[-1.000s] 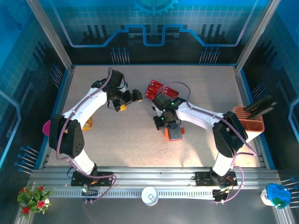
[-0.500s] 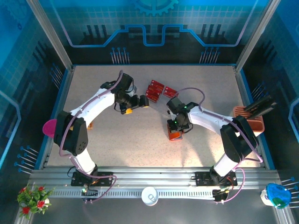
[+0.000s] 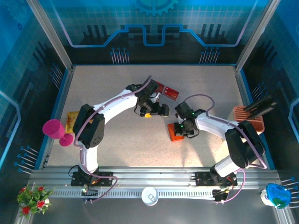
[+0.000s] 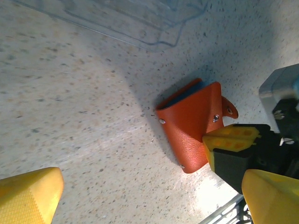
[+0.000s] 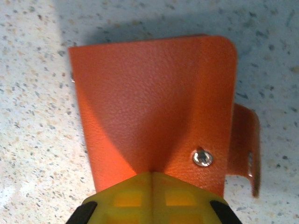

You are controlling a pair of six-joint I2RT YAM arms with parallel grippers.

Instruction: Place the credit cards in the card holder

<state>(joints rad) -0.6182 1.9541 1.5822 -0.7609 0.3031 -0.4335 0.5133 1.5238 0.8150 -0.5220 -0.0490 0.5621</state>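
No lettering is reading clearly in any view. The red credit cards (image 3: 169, 92), lying at the upper middle of the top view, are carrying pale print, but it is coming out too small to read. The orange card holder (image 5: 149, 102) is showing plain leather.

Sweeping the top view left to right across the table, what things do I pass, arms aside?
pink cup → yellow item → red credit cards → card holder → peach stand
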